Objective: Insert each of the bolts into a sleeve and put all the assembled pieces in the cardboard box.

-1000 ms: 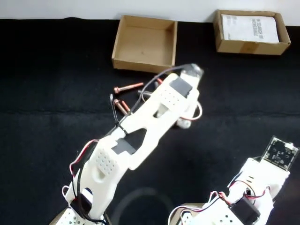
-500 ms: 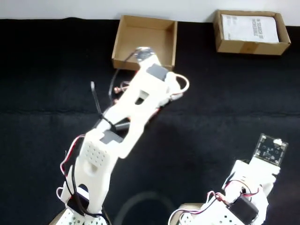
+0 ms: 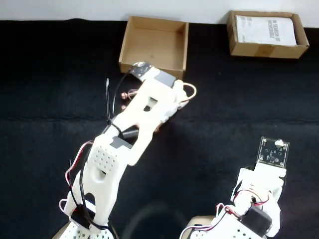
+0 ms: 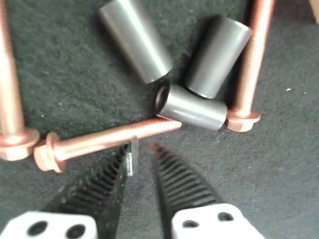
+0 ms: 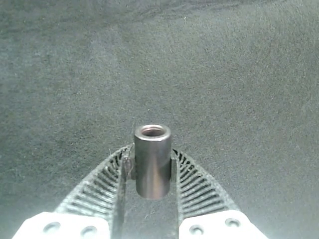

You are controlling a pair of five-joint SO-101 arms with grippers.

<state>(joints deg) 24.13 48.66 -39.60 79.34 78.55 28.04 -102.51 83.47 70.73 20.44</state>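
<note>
Your left gripper (image 4: 142,148), jaws slightly apart, has swung over the pile, tips just short of a copper bolt (image 4: 107,139) beside three grey sleeves (image 4: 192,105) near the cardboard box (image 3: 152,47) — your right gripper (image 5: 152,155) still clamps a sleeve (image 5: 152,164).

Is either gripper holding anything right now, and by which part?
The right gripper holds a sleeve by its side walls, its open end clear of the fingers. The left gripper, open beside a bolt, holds nothing.
</note>
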